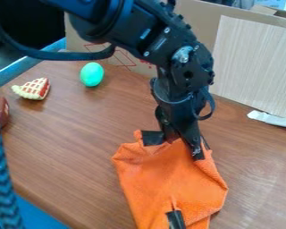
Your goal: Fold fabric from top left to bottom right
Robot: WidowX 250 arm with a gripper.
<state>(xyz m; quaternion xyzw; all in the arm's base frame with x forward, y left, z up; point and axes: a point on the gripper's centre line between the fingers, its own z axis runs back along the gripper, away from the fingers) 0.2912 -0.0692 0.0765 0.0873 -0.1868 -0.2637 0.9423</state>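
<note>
Over one orange cloth (169,179) hangs one gripper (174,146).

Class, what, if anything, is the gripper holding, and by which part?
The gripper has its jaws at the far edge of the cloth; whether it grips any cannot be told.

I've got a green toy egg (91,74) on the wooden tabletop (80,138), and a lattice-topped toy pie slice (33,89) near it, out toward the left. Behind, I see cardboard (126,60) and a pale wood-grain panel (256,67), a white strip (272,120) lying by its foot.
</note>
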